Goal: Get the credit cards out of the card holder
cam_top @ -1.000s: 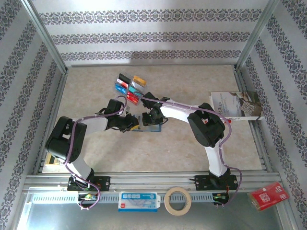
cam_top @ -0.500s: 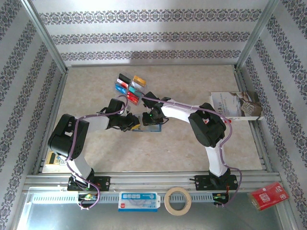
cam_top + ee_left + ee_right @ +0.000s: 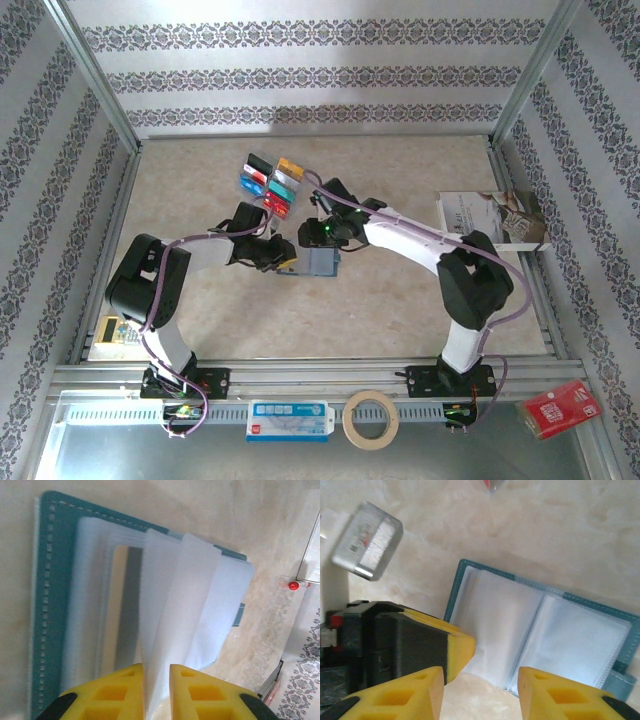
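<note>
The slate-blue card holder [image 3: 322, 263] lies open on the table between the two arms, its clear inner sleeves [image 3: 520, 625] facing up. My left gripper [image 3: 288, 264] is shut on a few of those sleeves [image 3: 170, 595], pinching them between its yellow fingers [image 3: 115, 692] at the holder's edge. My right gripper [image 3: 480, 682] hovers open just above the holder [image 3: 465, 575], nothing between its fingers. Several credit cards [image 3: 268, 180] lie in a cluster behind the holder. A blurred silver-white card [image 3: 367, 542] shows beside the left arm.
A white-and-brown booklet [image 3: 490, 218] lies at the right edge. On the near rail sit a red packet [image 3: 562, 408], a tape roll [image 3: 370, 420] and a white-and-blue label [image 3: 288, 420]. Patterned walls and metal posts surround the table.
My right gripper has opened and drawn back a little from the holder, its elbow swinging right. The left gripper kept its pinch on the sleeves and edged right.
</note>
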`<action>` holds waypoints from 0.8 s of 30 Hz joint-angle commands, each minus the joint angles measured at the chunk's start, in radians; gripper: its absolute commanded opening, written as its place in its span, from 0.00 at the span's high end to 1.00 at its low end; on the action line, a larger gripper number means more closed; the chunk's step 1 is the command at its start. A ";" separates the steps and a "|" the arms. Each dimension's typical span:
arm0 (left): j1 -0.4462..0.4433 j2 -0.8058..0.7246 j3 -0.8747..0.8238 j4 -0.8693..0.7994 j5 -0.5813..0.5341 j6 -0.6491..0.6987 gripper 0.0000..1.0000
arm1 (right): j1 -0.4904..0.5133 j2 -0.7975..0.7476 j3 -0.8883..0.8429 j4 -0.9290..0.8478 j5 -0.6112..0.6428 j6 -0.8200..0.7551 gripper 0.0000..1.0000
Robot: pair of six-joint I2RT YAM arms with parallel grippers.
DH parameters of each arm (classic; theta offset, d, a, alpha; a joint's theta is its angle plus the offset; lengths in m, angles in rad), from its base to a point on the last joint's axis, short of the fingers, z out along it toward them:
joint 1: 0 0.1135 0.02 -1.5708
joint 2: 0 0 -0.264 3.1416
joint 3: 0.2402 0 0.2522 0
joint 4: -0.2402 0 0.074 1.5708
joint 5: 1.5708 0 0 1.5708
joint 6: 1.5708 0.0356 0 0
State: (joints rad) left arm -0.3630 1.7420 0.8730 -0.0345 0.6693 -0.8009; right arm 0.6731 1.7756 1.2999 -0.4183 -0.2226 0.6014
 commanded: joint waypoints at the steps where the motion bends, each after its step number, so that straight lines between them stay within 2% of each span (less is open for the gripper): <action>1: -0.025 -0.023 0.043 -0.023 -0.019 0.008 0.75 | -0.022 -0.055 -0.066 0.058 0.061 0.048 0.54; 10: -0.101 0.062 0.151 0.065 -0.026 -0.037 0.66 | -0.069 -0.195 -0.194 0.112 0.177 0.124 0.47; 15: -0.132 0.125 0.199 0.062 -0.026 -0.037 0.61 | -0.098 -0.259 -0.265 0.167 0.212 0.165 0.38; 24: -0.138 0.147 0.197 0.083 -0.062 -0.068 0.57 | -0.109 -0.259 -0.280 0.182 0.199 0.187 0.35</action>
State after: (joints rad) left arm -0.4908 1.8900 1.0550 0.0158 0.6235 -0.8478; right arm 0.5690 1.5249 1.0306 -0.2607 -0.0376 0.7658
